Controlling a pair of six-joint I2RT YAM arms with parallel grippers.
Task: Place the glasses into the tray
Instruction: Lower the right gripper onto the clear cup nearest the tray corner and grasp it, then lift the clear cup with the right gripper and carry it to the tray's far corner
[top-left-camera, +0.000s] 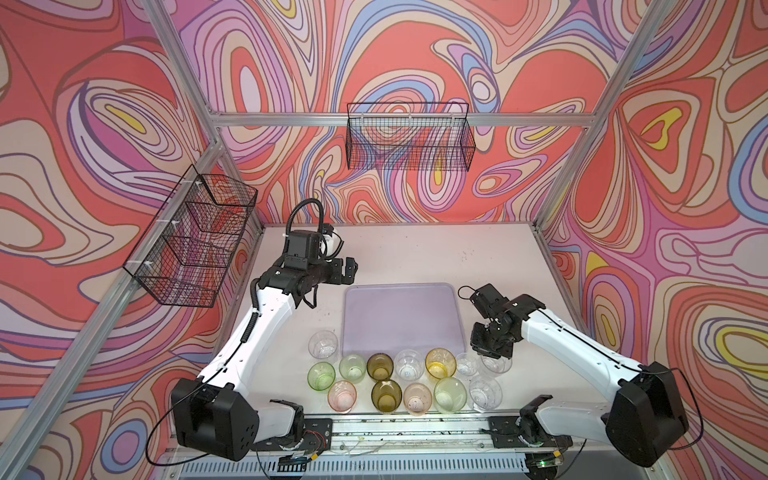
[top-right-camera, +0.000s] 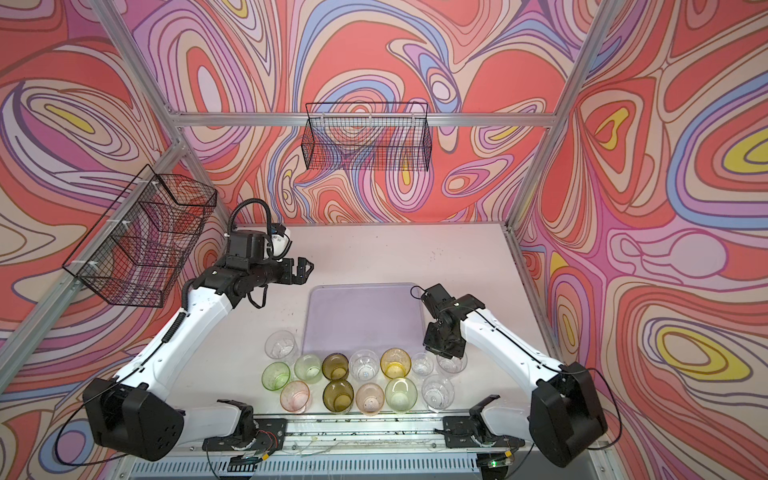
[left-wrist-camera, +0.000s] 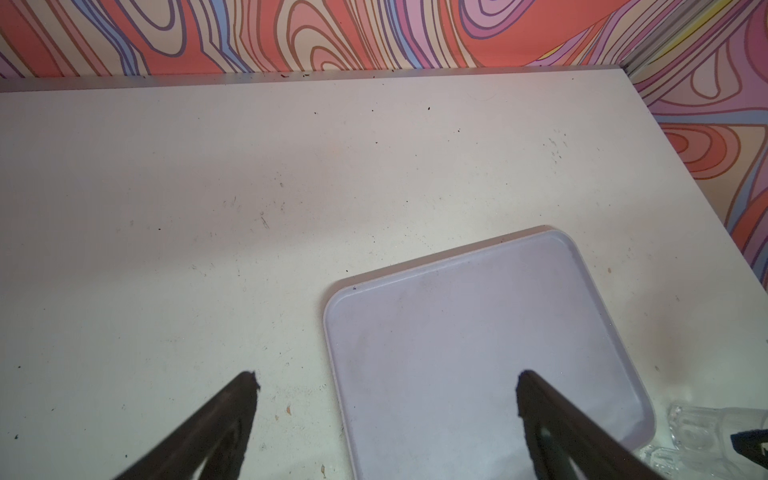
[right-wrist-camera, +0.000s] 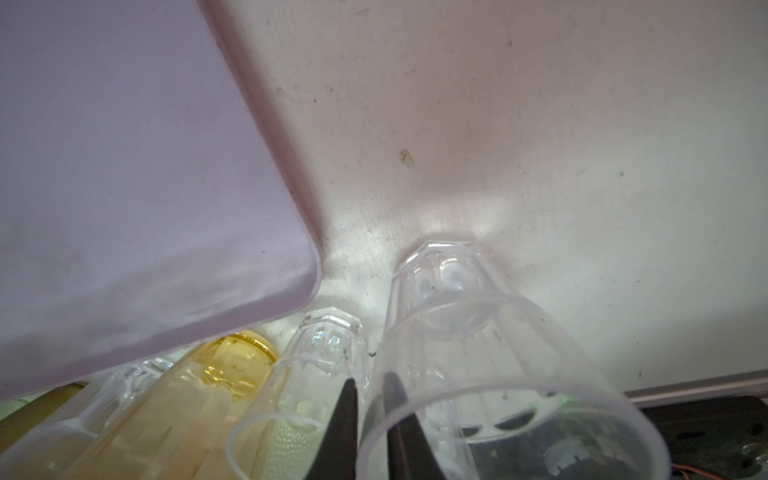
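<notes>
The pale lilac tray (top-left-camera: 403, 320) (top-right-camera: 365, 320) (left-wrist-camera: 478, 332) (right-wrist-camera: 124, 166) lies flat mid-table with nothing in it. Several glasses stand in two rows in front of it, among them an amber one (top-left-camera: 440, 362), an olive one (top-left-camera: 380, 365), a green one (top-left-camera: 321, 375) and a pink one (top-left-camera: 342, 395). My right gripper (top-left-camera: 492, 353) (right-wrist-camera: 370, 380) is down at the right end of the back row. It is shut on the wall of a clear glass (right-wrist-camera: 478, 332) (top-left-camera: 498, 365), one finger inside and one outside. My left gripper (top-left-camera: 349, 268) (left-wrist-camera: 386, 380) hovers open above the tray's far left corner.
Two black wire baskets hang on the walls, one at the back (top-left-camera: 409, 137) and one on the left (top-left-camera: 195, 237). A small clear glass (right-wrist-camera: 328, 353) stands right beside the gripped one. The metal rail (top-left-camera: 407, 428) runs along the table's front edge.
</notes>
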